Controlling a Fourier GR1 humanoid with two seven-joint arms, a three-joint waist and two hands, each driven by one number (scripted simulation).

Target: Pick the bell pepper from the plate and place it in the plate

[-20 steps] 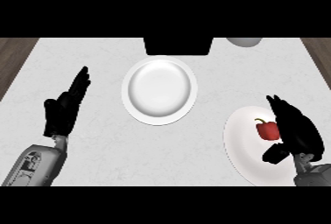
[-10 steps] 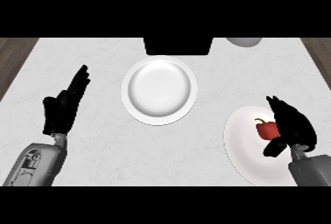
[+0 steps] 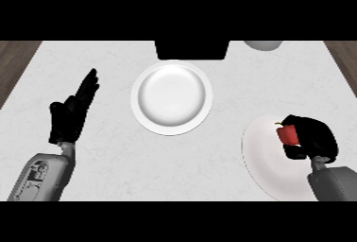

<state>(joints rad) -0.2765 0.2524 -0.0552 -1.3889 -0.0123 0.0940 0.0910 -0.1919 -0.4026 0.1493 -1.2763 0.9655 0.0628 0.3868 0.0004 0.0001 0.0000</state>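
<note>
Red bell pepper (image 3: 286,135) is enclosed by curled fingers of right hand (image 3: 314,137), over the near plate (image 3: 268,165), ready for lifting. Target plate (image 3: 171,98) lies well left. Left hand (image 3: 73,111) rests open, fingers straight.

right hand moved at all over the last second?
Yes. The right hand has closed in leftward over the near plate; its fingers now curl round the bell pepper, which has shifted slightly on that plate.

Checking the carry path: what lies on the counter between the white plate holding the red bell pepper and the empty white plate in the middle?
Only bare white counter, in the head view.
</note>
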